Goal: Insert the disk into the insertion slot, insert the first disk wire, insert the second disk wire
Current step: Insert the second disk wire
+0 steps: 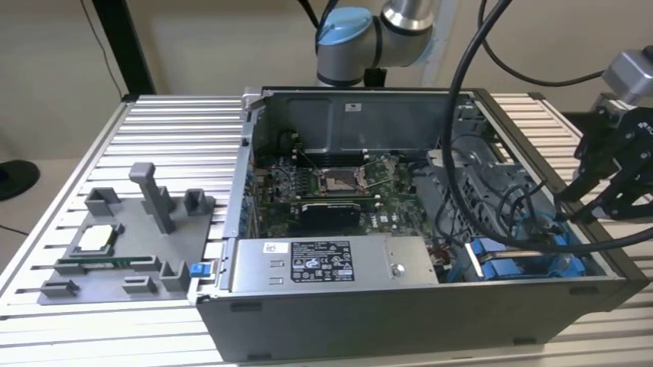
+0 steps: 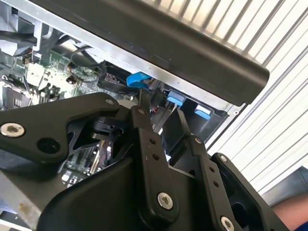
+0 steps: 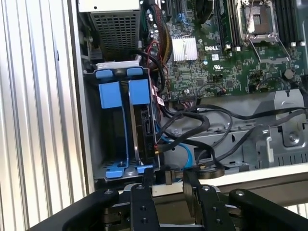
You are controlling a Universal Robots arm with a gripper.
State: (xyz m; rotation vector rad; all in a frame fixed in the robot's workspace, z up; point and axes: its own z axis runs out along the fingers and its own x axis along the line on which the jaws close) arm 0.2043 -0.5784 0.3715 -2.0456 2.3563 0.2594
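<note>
**Pincer at the case rim, disk seated in its bay**

The pincer (image 3: 168, 182) hovers over the computer case's (image 1: 408, 321) wall at the exterior view's right, released, its fingers (image 3: 144, 192) apart and gripping nothing. Just inside that wall the disk (image 3: 144, 126) stands on edge in the insertion slot (image 3: 109, 96), long axis running away from the pincer, its connector edge seemingly bare. Black cables (image 3: 192, 115) and a blue cable (image 3: 186, 155) lie loose beside it. The power supply (image 1: 326, 264) carries a black-and-white sticker.

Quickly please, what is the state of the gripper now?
Gripper: open and holding nothing; it is at the case edge near the insertion slot.
</note>
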